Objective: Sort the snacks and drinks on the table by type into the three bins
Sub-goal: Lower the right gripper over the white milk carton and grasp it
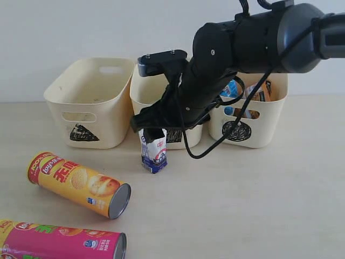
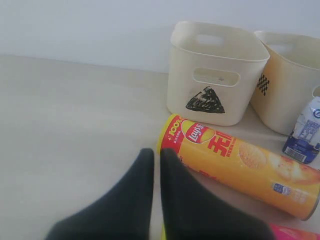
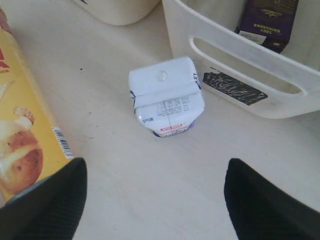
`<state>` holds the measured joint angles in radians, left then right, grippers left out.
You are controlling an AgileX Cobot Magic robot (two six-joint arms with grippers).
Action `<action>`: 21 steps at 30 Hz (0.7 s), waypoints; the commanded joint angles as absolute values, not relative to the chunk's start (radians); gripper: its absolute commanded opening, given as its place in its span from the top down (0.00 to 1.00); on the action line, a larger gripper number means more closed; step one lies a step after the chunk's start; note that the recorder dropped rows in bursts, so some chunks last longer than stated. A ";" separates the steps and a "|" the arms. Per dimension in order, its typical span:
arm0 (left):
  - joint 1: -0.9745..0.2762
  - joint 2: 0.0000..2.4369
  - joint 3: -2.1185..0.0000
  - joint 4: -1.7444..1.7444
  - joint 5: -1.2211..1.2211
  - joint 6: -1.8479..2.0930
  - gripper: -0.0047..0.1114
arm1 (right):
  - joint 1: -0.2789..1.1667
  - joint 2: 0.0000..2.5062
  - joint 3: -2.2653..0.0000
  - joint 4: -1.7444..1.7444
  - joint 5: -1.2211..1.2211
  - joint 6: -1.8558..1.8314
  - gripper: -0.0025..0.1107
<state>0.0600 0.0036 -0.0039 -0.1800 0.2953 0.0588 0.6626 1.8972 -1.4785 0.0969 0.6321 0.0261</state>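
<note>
We log the bags [image 1: 257, 91] in the circle bin [image 1: 269, 127] and the purple carton [image 3: 267, 20] in the square bin [image 3: 240, 55]; the white-blue carton [image 1: 154, 154] stands on the counter [image 1: 259, 205] beneath the spread right pincer [image 3: 155, 170], the yellow-orange tube [image 1: 78, 183] and magenta tube [image 1: 62, 243] lie unsorted, and the left pincer [image 2: 156, 160] is closed on nothing.

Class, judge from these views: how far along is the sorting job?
Done: bags in the circle bin, purple carton in the square bin. In hand: right jaws open above the white carton. Left: yellow tube and magenta tube lying on the table.
</note>
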 commanded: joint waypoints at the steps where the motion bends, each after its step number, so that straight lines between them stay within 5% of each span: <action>1: 0.061 0.000 0.000 -0.184 0.292 0.061 0.93 | 0.663 1.888 -1.474 0.099 0.629 0.018 0.39; 21: 0.061 0.000 0.000 -0.184 0.292 0.061 0.93 | 0.718 2.031 -1.474 0.093 0.497 0.008 0.33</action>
<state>0.0600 0.0036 -0.0039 -0.1800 0.2953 0.0588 0.7147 2.0198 -1.4768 0.1012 0.5419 0.0152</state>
